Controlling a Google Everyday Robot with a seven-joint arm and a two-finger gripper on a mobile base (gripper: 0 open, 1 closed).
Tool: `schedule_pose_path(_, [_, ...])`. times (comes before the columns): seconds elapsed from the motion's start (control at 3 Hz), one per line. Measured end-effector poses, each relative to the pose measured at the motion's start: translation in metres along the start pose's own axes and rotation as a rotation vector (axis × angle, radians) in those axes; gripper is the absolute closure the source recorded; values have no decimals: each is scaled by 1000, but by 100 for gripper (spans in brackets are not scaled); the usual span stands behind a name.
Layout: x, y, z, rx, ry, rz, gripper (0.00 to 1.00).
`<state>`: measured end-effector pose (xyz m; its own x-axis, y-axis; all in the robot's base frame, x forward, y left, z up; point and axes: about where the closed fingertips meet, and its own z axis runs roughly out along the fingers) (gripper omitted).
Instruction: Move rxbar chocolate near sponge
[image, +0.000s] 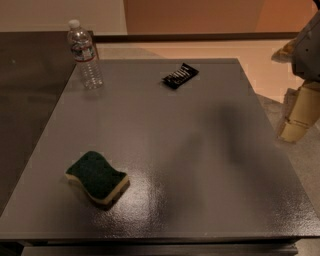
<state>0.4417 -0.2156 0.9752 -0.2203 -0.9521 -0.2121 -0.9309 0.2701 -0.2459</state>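
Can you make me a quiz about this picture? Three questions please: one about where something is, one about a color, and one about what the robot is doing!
1. Where is the bar?
A. on the floor
B. on the table's far side
C. in a box

2. What colour is the top of the sponge?
A. dark green
B. red
C. blue

3. What is the gripper doing with the bar?
A. holding it up
B. not touching it
C. pushing it

Answers:
1 B: the bar lies flat near the table's far edge.
2 A: the top is dark green over pale yellow foam.
3 B: the gripper hangs past the table's right edge, well apart from the bar.
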Motion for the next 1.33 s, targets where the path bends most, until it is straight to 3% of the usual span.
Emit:
schedule_pose_path(0.67, [-64, -100, 79, 7, -201, 8, 0])
schedule_pose_path(1.33, [-107, -162, 138, 19, -308, 39, 0])
